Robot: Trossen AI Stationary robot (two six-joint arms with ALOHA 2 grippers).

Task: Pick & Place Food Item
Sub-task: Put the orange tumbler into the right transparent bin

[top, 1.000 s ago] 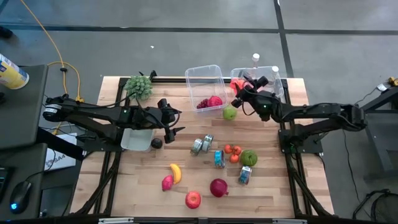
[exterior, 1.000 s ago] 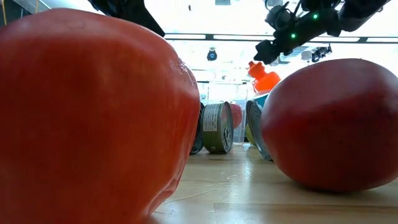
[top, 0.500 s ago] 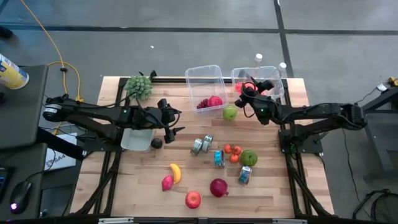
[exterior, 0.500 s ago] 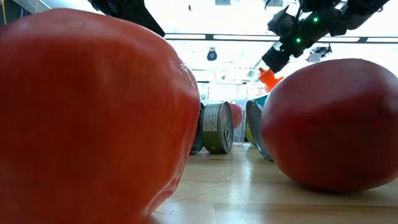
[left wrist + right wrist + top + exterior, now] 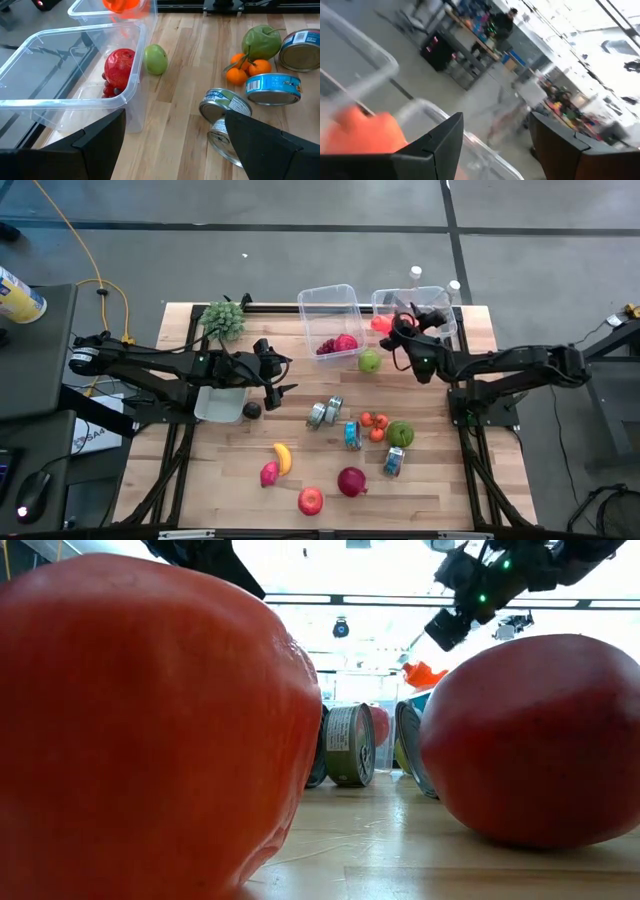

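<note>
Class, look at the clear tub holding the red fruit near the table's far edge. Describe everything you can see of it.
The clear plastic tub is a rectangular, see-through container with rounded corners and a rolled rim, standing upright and open on the wooden table near its far edge. Inside, in one corner, lie a red fruit and small dark red berries. A green apple sits just outside it; a second clear tub stands alongside.

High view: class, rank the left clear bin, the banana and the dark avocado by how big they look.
1. Left clear bin, plainly largest.
2. Banana.
3. Avocado, smallest, though not far behind the banana.
</note>
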